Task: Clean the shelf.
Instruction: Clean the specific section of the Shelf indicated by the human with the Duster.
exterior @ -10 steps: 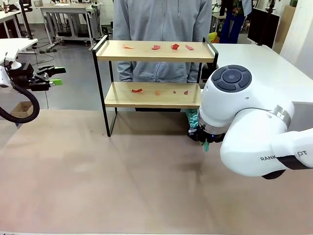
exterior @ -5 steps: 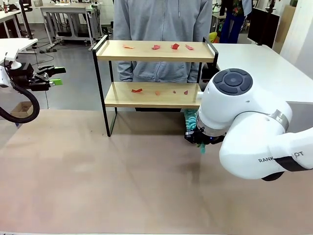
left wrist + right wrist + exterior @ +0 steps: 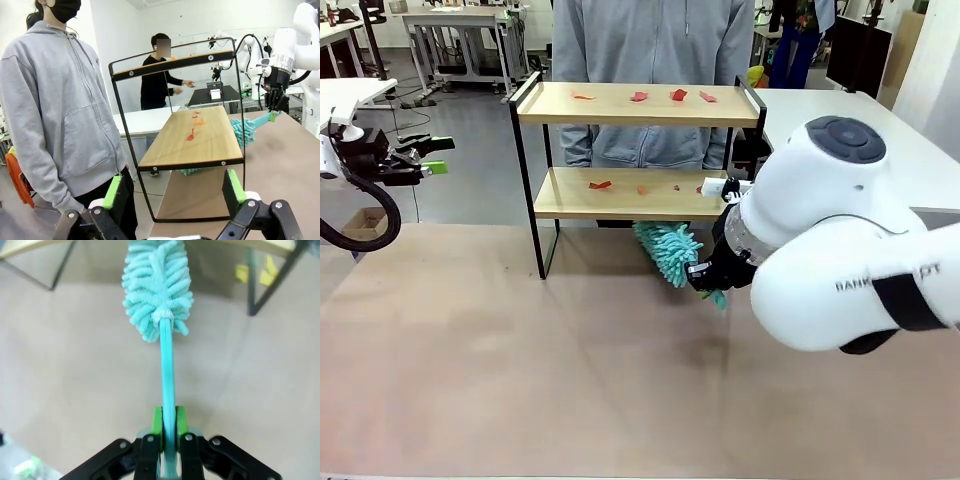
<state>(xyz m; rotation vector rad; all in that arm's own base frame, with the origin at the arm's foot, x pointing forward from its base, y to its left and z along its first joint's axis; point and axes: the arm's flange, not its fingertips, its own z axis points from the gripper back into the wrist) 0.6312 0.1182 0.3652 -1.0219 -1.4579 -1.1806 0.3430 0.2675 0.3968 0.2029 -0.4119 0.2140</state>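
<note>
Teal duster sticks out of my right gripper in the front view. Its fluffy head is low by the right end of the lower board of the shelf. The shelf stands at the far side of the table, in front of a person. Red scraps lie on the top board and more lie on the lower one. I judge that no sweeping has been done and both boards are left to clear. My left gripper hangs off to the side, well apart.

From the left wrist, my left fingers stand spread wide with nothing between them, looking along the shelf from its end. Scraps dot the lower board. The duster sits at its far end, partly beneath board level.

From the right wrist, my right fingers are pinching the thin handle of the duster. Its head points toward the shelf. I reckon the head must rise onto a board next.
</note>
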